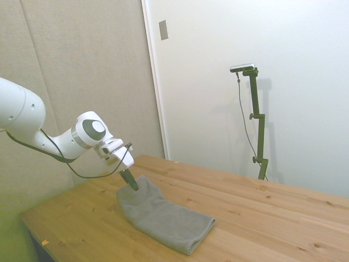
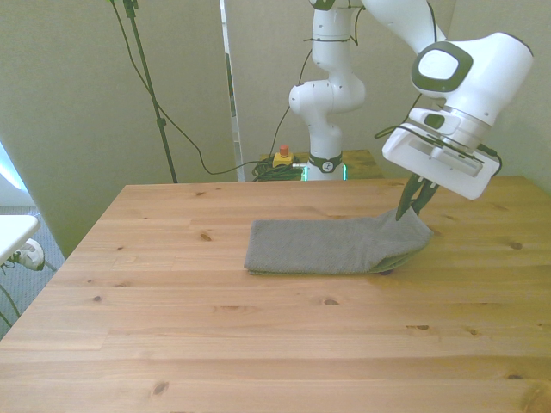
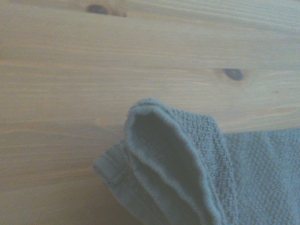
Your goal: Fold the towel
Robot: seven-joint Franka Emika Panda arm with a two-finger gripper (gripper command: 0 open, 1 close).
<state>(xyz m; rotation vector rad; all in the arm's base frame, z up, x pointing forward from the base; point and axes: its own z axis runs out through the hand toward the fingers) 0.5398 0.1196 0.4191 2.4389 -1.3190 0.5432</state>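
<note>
Towel [image 2: 331, 247]: grey, thick, matte; lies on the wooden table [image 2: 215, 344] in the middle of the front view, right of centre, as a long band running left to right. Layers: already doubled, judging by the stacked edges that the wrist view shows at the raised corner [image 3: 154, 140]. One end, at the front view's right, is lifted off the wood into a small peak; the rest lies flat. In the side view the towel [image 1: 166, 215] sits in the lower centre, its raised end toward the frame's left. Gripper [image 2: 411, 204]: comes down from the upper right of the front view, fingers drawn close together on the lifted end of the cloth, pinching it; the side view shows the gripper [image 1: 132, 183] tips meeting the fabric likewise. Progress, as a judgement: at least one fold appears made, and a further fold seems under way, with the held end yet to be carried over toward the far end and laid down. Surroundings: bare wood around the towel; a yellow box with a red button [image 2: 282, 156] behind the table's far edge.
</note>
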